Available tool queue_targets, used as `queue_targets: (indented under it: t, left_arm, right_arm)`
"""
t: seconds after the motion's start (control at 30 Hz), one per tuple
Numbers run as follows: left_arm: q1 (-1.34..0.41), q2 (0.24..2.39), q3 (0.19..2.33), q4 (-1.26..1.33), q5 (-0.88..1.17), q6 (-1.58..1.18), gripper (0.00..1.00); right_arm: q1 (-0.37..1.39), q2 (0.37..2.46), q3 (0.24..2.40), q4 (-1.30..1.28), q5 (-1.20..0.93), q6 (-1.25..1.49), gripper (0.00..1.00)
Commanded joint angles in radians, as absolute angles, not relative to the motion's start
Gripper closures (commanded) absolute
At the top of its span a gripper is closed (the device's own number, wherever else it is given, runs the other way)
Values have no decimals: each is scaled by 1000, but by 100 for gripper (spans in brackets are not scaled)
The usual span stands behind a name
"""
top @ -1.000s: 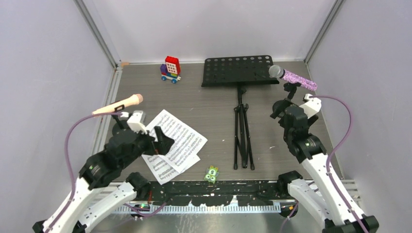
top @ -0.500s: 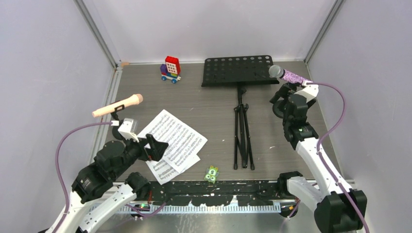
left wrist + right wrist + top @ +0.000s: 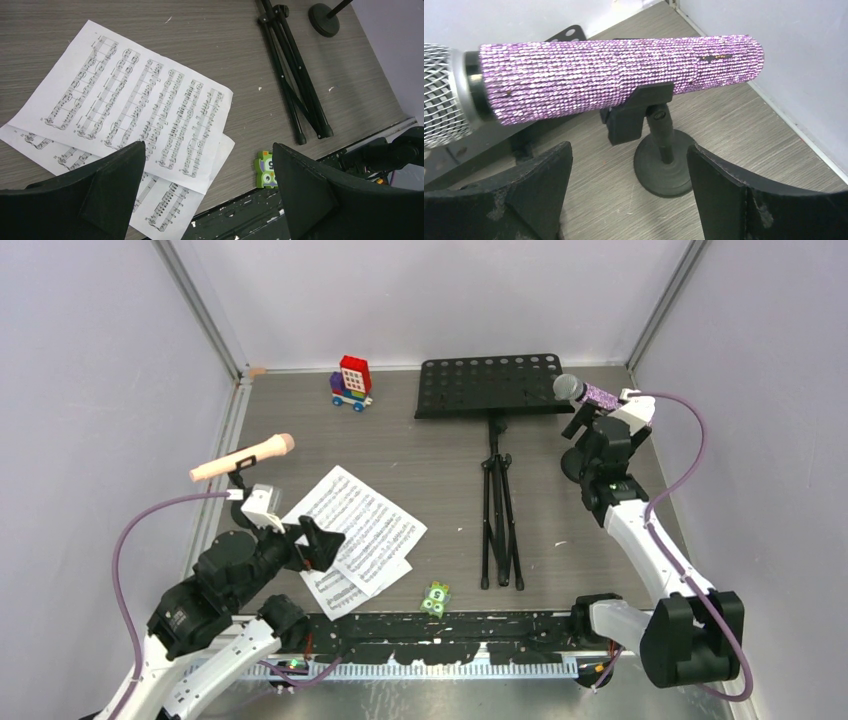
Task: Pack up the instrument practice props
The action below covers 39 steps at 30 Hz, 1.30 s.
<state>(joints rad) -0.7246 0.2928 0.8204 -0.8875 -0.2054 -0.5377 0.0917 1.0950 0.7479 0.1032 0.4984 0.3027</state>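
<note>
While the left gripper and right gripper gape, two microphones, two pages, one desk show.

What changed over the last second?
Right gripper advanced to the purple glitter microphone, jaws open, not gripping. Left gripper drew back toward its base, open above the sheet music. Pink microphone, music stand and the pages stayed put.

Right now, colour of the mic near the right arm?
Microphone: purple glitter body, silver mesh head. Clearest in right wrist view.
</note>
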Motion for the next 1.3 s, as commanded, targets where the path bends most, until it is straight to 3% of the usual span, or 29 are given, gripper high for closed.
queue_targets:
  t: [0.0, 0.17, 0.27, 0.4, 0.53, 0.87, 1.0, 1.27]
  left_arm:
    - [-726, 277, 819, -847, -224, -522, 0]
    - [-726, 271, 816, -845, -228, -522, 0]
    - [-726, 266, 816, -845, -234, -523, 0]
    - [-726, 257, 815, -847, -238, -526, 0]
    - [-726, 248, 813, -847, -246, -528, 0]
    - [-726, 234, 810, -847, -254, -534, 0]
    - [-726, 234, 810, -845, -254, -531, 0]
    - [-726, 235, 808, -847, -258, -533, 0]
  right_arm:
    - [65, 1132, 785, 209, 539, 250, 14]
    - [48, 1169, 795, 256, 516, 250, 30]
    - [46, 1196, 801, 281, 505, 266, 29]
    - [46, 1231, 815, 305, 513, 294, 18]
    - [44, 1274, 839, 312, 520, 304, 25]
    - [39, 1312, 836, 351, 523, 323, 58]
    - [38, 1299, 820, 359, 552, 332, 82]
    - [38, 1236, 790, 334, 608, 338, 99]
